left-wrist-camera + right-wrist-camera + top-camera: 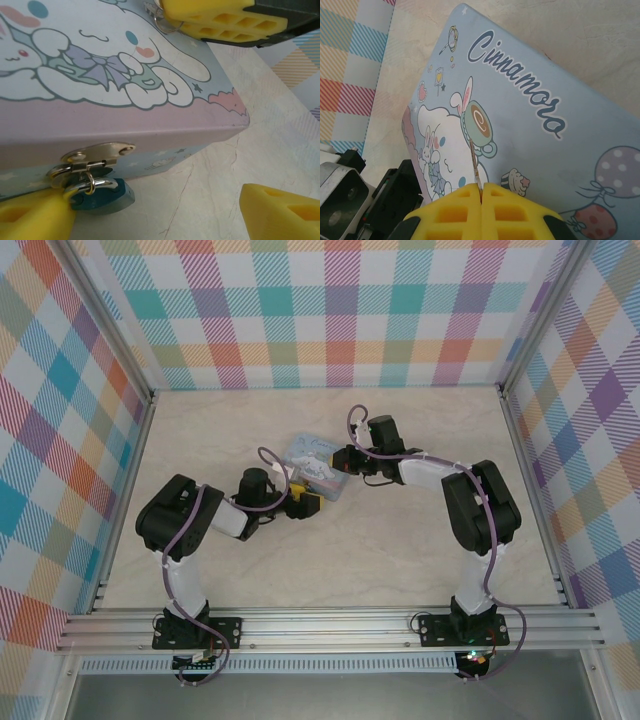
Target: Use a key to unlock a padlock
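teal padlock [102, 196] hangs from hasp [95, 155] of tin [150, 135]; left gripper [155, 207] wide open, one finger touching padlock; right gripper [481, 190] closed on key [475, 167].

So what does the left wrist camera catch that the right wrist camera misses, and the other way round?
Left wrist view: the tiny teal-blue padlock hanging from the silvery metal hasp on the front wall of the pale blue cartoon-printed rectangular tin, with the left arm's yellow fingers spread wide, one right beside the padlock.
Right wrist view: the lid's "Cinnamoro" lettering.
Shared: the tin's lid with its white long-eared cartoon character, and the thin metallic key pinched between the right arm's closed yellow fingers.
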Controlling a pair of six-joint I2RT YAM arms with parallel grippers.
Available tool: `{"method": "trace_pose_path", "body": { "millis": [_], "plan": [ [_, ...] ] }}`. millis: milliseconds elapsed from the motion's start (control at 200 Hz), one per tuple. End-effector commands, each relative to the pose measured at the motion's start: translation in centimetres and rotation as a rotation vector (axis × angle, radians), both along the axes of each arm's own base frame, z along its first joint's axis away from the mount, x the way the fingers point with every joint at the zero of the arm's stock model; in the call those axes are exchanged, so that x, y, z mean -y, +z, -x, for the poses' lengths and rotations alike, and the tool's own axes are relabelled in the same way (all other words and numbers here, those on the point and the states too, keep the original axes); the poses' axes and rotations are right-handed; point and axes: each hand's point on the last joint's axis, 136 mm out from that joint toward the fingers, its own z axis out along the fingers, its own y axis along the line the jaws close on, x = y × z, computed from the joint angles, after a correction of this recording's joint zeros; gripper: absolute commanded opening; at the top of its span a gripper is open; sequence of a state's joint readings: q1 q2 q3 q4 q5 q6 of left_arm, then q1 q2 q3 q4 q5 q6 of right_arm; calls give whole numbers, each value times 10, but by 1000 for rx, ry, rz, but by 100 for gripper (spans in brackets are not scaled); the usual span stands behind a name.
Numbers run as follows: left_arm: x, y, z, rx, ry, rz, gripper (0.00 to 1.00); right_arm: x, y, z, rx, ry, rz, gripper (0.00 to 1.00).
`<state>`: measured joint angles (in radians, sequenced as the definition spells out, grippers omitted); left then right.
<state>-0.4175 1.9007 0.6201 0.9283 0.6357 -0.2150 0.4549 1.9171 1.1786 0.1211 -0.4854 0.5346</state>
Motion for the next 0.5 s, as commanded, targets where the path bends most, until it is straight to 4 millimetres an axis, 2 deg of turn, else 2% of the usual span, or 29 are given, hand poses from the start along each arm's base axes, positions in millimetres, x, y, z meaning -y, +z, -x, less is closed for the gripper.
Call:
{"method": "trace_pose_path", "body": {
  "millis": [0, 155, 495],
  "plan": [
    [12, -3, 13, -119, -41, 26, 79, -4, -22, 17, -72, 23, 38, 2],
    [9, 2, 9, -131, 3, 30, 72, -5, -20, 17, -72, 25, 34, 2],
    [5, -3, 1, -153, 61, 15, 59, -6, -20, 18, -70, 28, 30, 2]
  ]
}}
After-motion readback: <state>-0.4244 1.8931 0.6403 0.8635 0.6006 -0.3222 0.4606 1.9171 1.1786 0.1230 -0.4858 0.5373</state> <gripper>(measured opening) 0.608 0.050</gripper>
